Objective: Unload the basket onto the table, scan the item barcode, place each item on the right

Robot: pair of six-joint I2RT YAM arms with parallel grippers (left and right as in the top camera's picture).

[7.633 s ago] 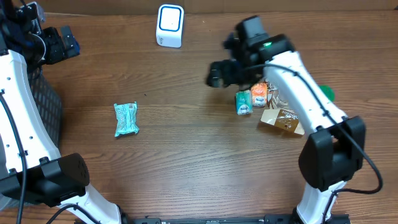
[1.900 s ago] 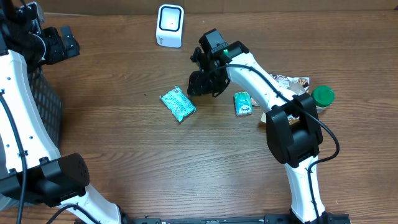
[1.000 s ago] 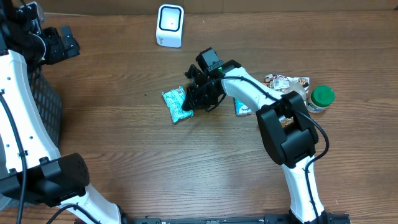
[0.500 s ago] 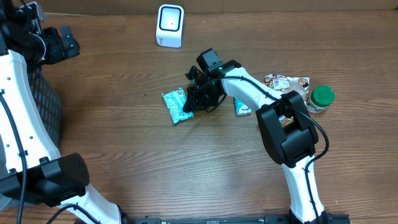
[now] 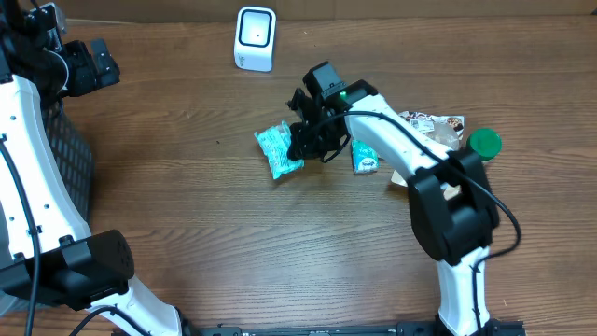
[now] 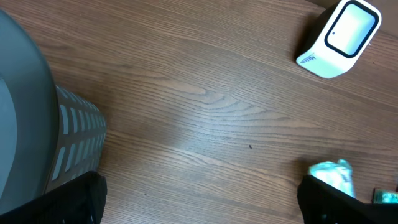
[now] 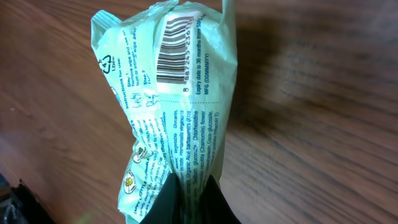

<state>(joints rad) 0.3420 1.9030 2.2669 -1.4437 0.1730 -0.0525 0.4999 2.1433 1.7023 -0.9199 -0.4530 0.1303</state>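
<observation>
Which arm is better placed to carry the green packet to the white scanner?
Right. The right gripper is shut on the packet, whose barcode shows in the wrist view. The left gripper is open, empty and farther from the scanner.

The bench (image 5: pixel 280 252) is dark brown wood, its grain running side to side. A white scanner (image 5: pixel 255 37) stands near the far edge. Toward the right, close together, sit a small teal packet (image 5: pixel 365 156), a printed snack wrapper (image 5: pixel 431 122) and a green-lidded jar (image 5: pixel 483 144).
</observation>
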